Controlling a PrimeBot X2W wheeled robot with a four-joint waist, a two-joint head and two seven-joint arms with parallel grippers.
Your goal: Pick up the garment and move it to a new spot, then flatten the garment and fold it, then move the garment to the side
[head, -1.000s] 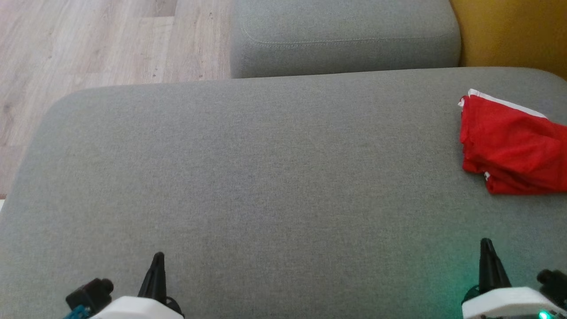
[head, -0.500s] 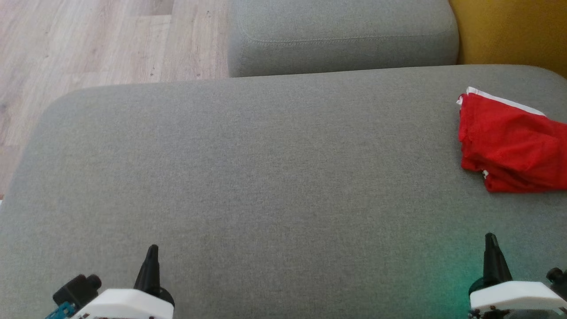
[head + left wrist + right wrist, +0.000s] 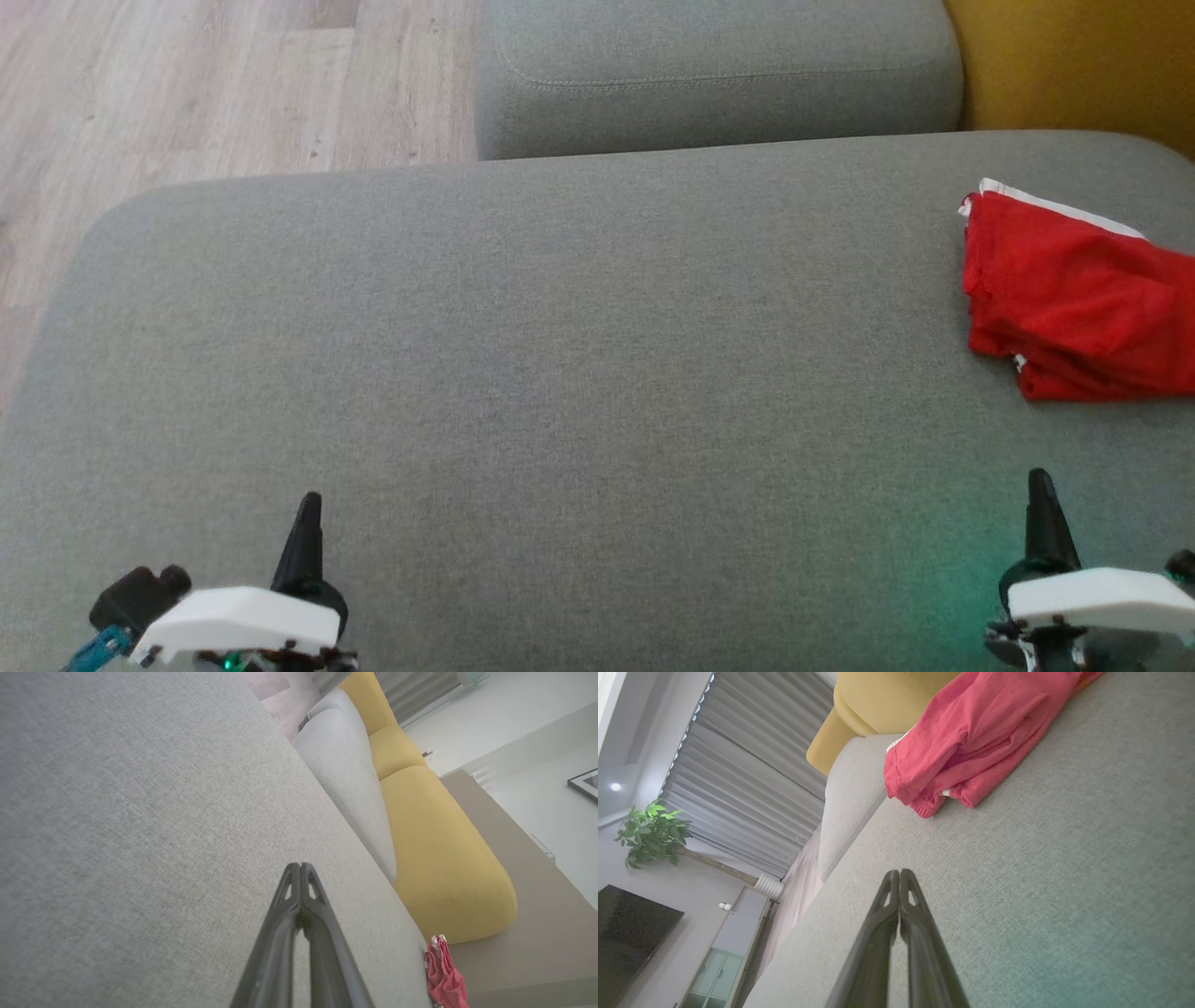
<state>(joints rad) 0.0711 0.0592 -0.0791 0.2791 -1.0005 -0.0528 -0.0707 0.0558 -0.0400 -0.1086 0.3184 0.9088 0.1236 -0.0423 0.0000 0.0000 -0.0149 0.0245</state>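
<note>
Bunched red cloth garment (image 3: 1074,299) lying on grey woven sofa cushion (image 3: 560,373), far right.
Closed tight and empty: left end effector (image 3: 309,504), right end effector (image 3: 1039,481) (both well apart from garment).

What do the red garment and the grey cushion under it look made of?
Red garment: soft, thin cloth, matte, possibly cotton; it lies in limp folds and wrinkles, with a white edge strip. Grey cushion: padded, covered in matte woven fabric; a fine mottled weave and rounded corners show.
</note>
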